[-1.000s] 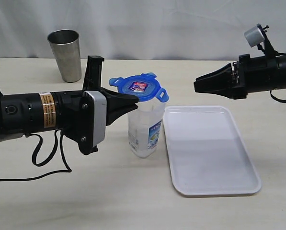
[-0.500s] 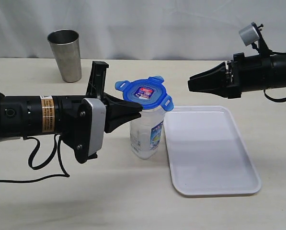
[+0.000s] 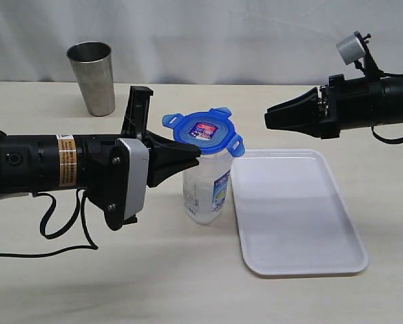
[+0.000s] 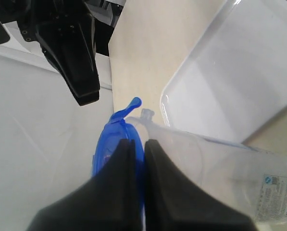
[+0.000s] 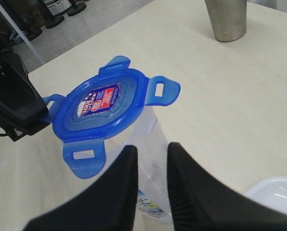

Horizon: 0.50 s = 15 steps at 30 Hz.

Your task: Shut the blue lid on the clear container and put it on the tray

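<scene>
Now left fingers (image 4: pixel 117 183) pinch shut on translucent blue plastic lid (image 3: pixel 204 129), steadying it atop tall clear plastic canister (image 3: pixel 204 189). Right fingers (image 5: pixel 121 187), part-open and empty, hover near canister, likely to press flaps.

Wears an orange label band (image 3: pixel 66 160) on the black left arm (image 3: pixel 25 165), a silver-grey two-screw wrist plate (image 3: pixel 135 177), a black cable (image 3: pixel 42 219) at 6 o'clock. Carries a grey cylinder (image 3: pixel 350 48) at 12 o'clock on the black right arm (image 3: pixel 390 101).

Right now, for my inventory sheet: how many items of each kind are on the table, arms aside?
translucent blue plastic lid: 1
tall clear plastic canister: 1
flat white plastic tray: 1
grey steel tumbler: 1
Total: 4
</scene>
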Motion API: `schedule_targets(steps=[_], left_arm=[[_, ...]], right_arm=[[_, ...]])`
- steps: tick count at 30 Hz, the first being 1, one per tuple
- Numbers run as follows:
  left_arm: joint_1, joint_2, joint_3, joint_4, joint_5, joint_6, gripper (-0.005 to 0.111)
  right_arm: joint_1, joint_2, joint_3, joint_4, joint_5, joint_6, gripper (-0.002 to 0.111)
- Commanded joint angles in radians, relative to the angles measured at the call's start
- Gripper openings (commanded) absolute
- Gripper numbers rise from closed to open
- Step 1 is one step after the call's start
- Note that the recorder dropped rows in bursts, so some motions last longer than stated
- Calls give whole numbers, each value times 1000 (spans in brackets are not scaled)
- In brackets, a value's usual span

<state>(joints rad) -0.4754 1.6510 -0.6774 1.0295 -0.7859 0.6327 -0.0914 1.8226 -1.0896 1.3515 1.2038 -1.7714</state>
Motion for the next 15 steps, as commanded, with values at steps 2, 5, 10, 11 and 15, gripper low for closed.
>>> schedule_targets(steps=[2, 5, 10, 11, 15], left_arm=[[-3, -6, 6, 3, -11, -11, 0], [-3, -6, 6, 1, -11, -13, 1], [-3, -6, 6, -1, -20, -13, 21], [-3, -6, 6, -1, -20, -13, 26], [-3, -6, 6, -1, -28, -39, 40]], right_arm=[[1, -3, 2, 8, 17, -15, 22], [1, -3, 2, 12, 17, -15, 22], [1, -3, 2, 16, 17, -15, 22], [1, -3, 2, 16, 17, -15, 22], [1, -3, 2, 16, 17, -15, 22]])
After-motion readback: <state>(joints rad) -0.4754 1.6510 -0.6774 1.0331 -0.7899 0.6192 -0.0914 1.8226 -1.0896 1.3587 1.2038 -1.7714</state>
